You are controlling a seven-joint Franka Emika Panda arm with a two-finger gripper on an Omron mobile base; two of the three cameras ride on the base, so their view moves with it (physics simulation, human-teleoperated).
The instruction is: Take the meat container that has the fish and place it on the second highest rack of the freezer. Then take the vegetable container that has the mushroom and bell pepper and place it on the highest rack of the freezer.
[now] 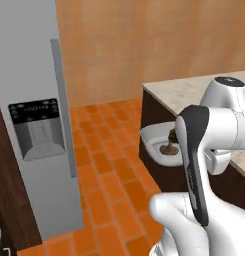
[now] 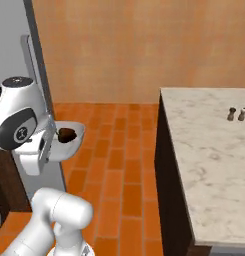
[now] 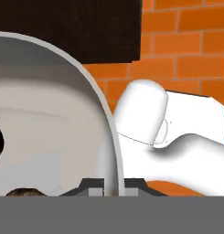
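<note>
I hold the vegetable container (image 1: 155, 140), a rounded white-grey tub with a thick rim, in the air over the tiled floor between the freezer and the counter. My gripper (image 3: 107, 186) is shut on its rim (image 3: 102, 119), and the arm hides the grip in the left base view. The brown mushroom (image 2: 67, 133) lies inside the vegetable container (image 2: 73, 141). A greenish bit (image 1: 171, 134) shows above the mushroom (image 1: 168, 148); I cannot tell if it is the bell pepper. The silver-grey freezer (image 1: 36, 75) stands left, showing its dispenser face and bar handle (image 1: 64, 105). The meat container and fish are out of view.
A dark-sided counter with a marble top (image 2: 209, 150) runs along the right, with two small shakers (image 2: 236, 114) near its far end. Orange tile floor (image 2: 124, 150) lies between the counter and the freezer (image 2: 11, 30). A wooden wall closes the back.
</note>
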